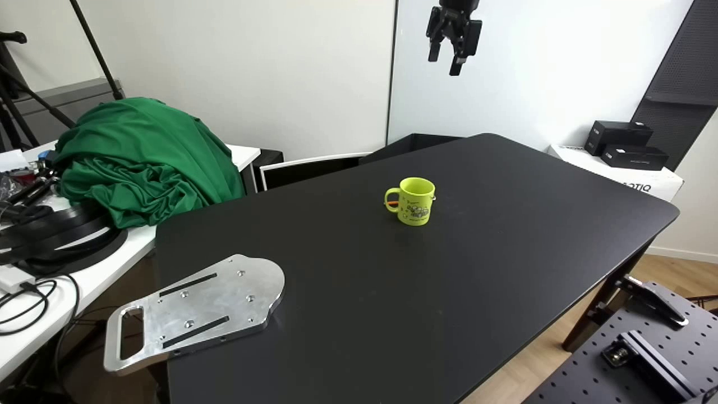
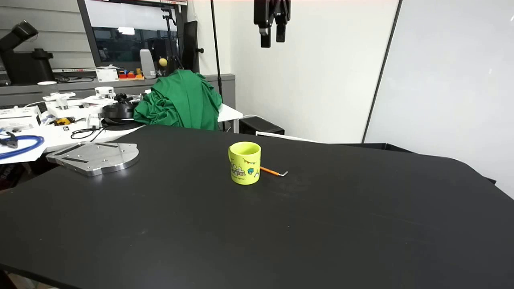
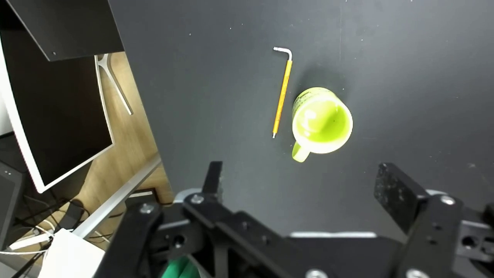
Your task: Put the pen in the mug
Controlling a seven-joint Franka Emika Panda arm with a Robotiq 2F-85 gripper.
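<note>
— Pincer nearest: how does it stand?
— Jaws well apart, above the desk.
— And the hex key?
— Flat beside the upright mug, between it and the desk's wall-side edge.

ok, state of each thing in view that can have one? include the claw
Claw: open, holding nothing, raised above the table.
Mug: upright, no object visible inside.
Orange hex key: lying on the table beside the mug.
Metal plate: lying flat, handle end overhanging the table edge.
Green cloth: heaped, crumpled.
</note>
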